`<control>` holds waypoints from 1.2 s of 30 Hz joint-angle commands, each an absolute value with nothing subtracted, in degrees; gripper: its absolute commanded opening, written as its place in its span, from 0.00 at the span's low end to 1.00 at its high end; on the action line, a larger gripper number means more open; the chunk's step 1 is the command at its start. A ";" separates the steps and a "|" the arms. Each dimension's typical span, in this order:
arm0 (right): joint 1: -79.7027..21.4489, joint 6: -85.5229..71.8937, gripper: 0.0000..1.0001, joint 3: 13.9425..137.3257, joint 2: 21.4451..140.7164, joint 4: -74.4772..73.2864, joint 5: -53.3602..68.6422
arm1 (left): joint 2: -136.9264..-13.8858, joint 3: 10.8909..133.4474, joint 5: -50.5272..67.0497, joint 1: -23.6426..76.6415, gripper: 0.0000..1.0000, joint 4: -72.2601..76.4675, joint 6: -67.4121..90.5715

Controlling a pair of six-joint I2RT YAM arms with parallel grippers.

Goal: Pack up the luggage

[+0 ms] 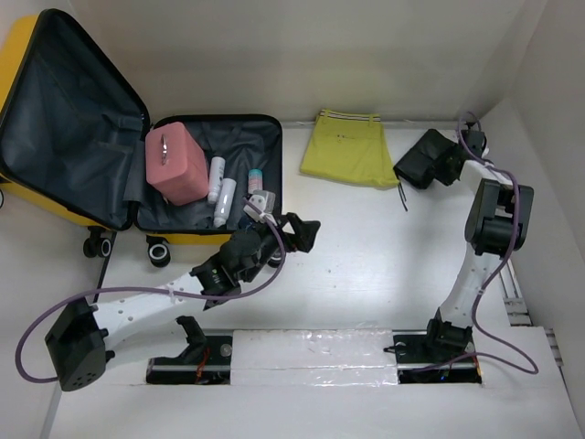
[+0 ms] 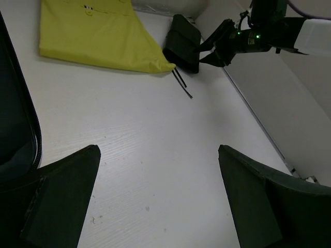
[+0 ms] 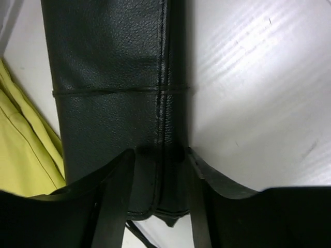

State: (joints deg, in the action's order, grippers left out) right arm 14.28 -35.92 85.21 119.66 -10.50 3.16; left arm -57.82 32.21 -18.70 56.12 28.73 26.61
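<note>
1. Top external view: one luggage (image 1: 64, 119) lies open at the worktop's far-left corner. Inside are one pink pouch (image 1: 175, 165) and some small white bottles (image 1: 219, 190), too crowded to count.
2. One yellow garment (image 1: 349, 146) lies at the back.
3. Left hand (image 1: 297, 233) hovers just right of the luggage, jaws wide, empty.
4. The right wrist view shows the right hand (image 3: 159, 155) pinching one black pouch (image 3: 108, 77) along its seam, beside the garment.

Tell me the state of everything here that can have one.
Yellow hard-shell suitcase: open, items inside.
Pink boxy pouch: inside the suitcase.
Yellow fabric garment: folded, on table.
Black leather pouch: lying on table.
Left gripper: open, empty.
Right gripper: astride the pouch, grip unclear.
</note>
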 commanded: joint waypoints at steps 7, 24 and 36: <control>14.33 -35.60 0.58 99.65 127.25 -23.63 5.71 | -53.88 30.67 -21.18 55.37 0.93 29.00 27.25; 13.01 -32.96 0.00 96.89 121.60 -28.68 0.27 | -52.29 30.67 -23.99 54.23 0.90 27.95 27.77; 5.73 -30.23 0.00 77.17 80.87 -12.48 -0.97 | -47.92 29.01 -22.49 54.23 0.89 29.09 29.36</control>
State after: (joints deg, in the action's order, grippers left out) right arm 10.24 -32.10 76.73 86.72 -19.62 -0.23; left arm -51.57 30.06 -22.46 54.50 26.72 28.36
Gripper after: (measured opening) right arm 0.133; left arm 0.894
